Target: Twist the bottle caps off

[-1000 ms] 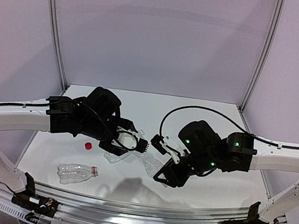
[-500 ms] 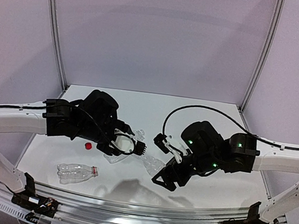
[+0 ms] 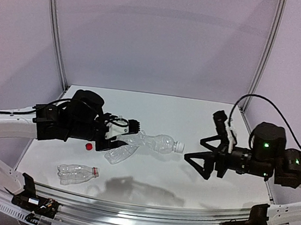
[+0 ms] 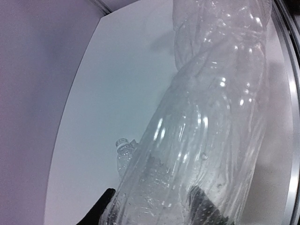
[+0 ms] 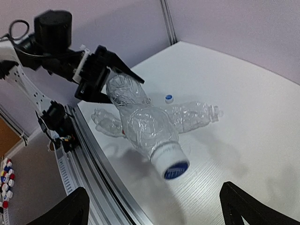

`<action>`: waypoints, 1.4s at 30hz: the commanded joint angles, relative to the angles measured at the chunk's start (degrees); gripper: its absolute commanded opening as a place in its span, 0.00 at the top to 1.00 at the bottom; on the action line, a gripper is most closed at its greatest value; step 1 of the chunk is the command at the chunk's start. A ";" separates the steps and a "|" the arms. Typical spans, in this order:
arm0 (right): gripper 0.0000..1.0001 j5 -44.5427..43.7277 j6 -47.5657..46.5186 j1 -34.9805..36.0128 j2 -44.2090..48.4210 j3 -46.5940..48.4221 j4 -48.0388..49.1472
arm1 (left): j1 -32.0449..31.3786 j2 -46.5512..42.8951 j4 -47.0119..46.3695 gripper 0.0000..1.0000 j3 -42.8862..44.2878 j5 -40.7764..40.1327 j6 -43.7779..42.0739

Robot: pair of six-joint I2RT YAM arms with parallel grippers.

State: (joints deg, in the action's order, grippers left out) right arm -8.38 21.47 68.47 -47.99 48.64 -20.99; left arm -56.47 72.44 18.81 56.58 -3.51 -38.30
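My left gripper (image 3: pixel 128 133) is shut on the base end of a clear crumpled bottle (image 3: pixel 155 142) and holds it level above the table. Its black fingers (image 4: pixel 101 210) press on both sides of the bottle (image 4: pixel 211 117). The bottle's neck points at my right gripper (image 3: pixel 194 151) and carries a white cap with a blue top (image 5: pixel 171 161), also seen from above as a white cap (image 3: pixel 178 147). My right gripper (image 5: pixel 154 187) is open, a short way back from that cap, with nothing in it. A loose red cap (image 3: pixel 88 146) and a loose white-and-blue cap (image 5: pixel 168 98) lie on the table.
A capless clear bottle (image 5: pixel 192 115) lies on the table under the held one. Another clear bottle with a red neck ring (image 3: pixel 78 173) lies near the front left. An aluminium rail (image 3: pixel 139 207) runs along the near edge of the white table (image 3: pixel 194 112). Walls enclose the back and sides.
My right gripper has opened wide and pulled back to the right, off the bottle's neck. My left arm has shifted left with the bottle, which now lies level.
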 commanded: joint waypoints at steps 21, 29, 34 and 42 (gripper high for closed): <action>0.08 15.47 -12.06 -0.08 -9.94 -4.24 46.19 | 2.74 -13.04 -51.84 0.83 -19.45 27.87 62.09; 0.20 20.42 -11.25 -0.04 -19.72 2.34 56.84 | 0.86 -15.22 -60.18 0.83 -22.62 27.45 69.33; 0.30 22.95 -10.13 -0.07 -24.82 8.12 57.36 | 0.27 -16.23 -61.47 0.83 -23.11 27.49 69.74; 0.36 24.30 -9.23 -0.05 -32.91 16.81 55.35 | -0.46 -17.62 -60.69 0.85 -23.26 27.64 69.62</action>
State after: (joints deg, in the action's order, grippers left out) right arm 14.24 11.60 68.47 -78.02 61.56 35.05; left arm -56.47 55.83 -40.62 34.17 23.57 30.68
